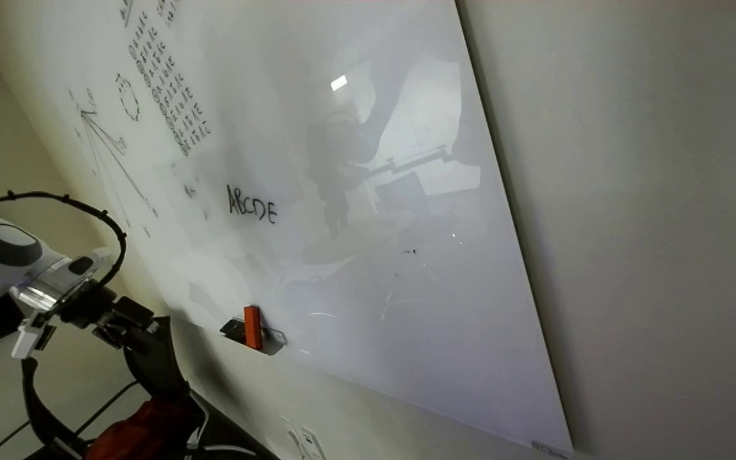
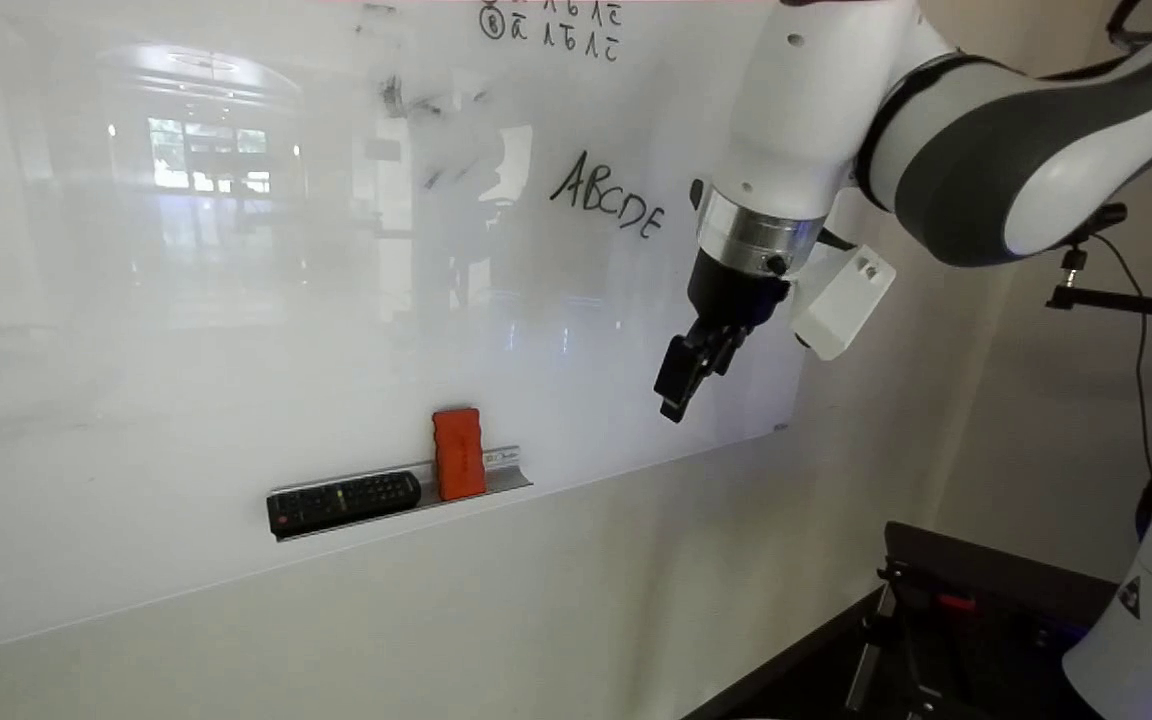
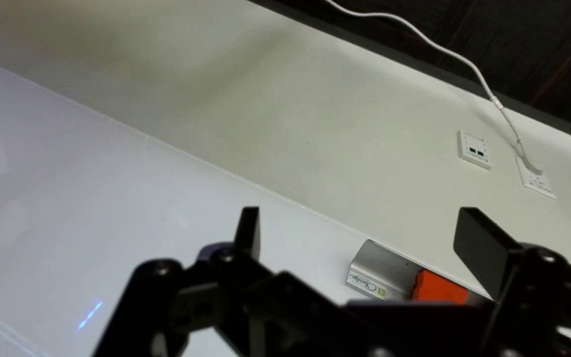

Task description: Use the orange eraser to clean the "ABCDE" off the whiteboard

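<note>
Gripper (image 3: pixel 360 230) spread wide, tilted downward, arm (image 2: pixel 796 120) bent above, apart from orange eraser (image 2: pixel 459 454)

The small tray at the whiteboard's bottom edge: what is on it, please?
The orange eraser stands on end in the tray, beside a black remote control lying along it. The tray's surface directly beneath them is covered.
</note>
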You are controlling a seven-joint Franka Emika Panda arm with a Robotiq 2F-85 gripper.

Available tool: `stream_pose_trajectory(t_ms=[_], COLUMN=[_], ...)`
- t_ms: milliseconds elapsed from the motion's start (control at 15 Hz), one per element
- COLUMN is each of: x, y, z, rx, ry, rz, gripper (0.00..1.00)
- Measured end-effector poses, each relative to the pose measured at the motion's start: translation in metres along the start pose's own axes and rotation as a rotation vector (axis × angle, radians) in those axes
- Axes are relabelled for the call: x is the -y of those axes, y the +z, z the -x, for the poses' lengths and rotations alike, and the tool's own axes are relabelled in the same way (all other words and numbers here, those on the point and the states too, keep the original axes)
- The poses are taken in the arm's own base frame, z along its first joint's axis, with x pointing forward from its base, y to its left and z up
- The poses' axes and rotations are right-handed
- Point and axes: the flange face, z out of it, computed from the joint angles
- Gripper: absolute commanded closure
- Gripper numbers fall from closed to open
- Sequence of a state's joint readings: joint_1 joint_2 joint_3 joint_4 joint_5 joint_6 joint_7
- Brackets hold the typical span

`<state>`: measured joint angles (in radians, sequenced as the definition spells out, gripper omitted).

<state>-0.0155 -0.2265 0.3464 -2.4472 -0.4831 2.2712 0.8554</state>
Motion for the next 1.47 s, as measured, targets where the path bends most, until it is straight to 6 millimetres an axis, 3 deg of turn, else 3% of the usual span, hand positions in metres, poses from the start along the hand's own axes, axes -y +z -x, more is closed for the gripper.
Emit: stream_pose_trajectory(t_ms=[400, 600, 1000, 1467], x=[0.057, 0.075, 0.067, 0.070], y=[0.034, 0.057, 0.102, 0.100], z=[0.026, 0.036, 0.029, 0.027], rx=[-0.197, -0.277, -0.347, -0.406], ry=[0.041, 0.106, 0.237, 0.315], rz=[0.089, 0.099, 0.069, 0.045], gripper=[0.00, 0.00, 0.00, 0.00])
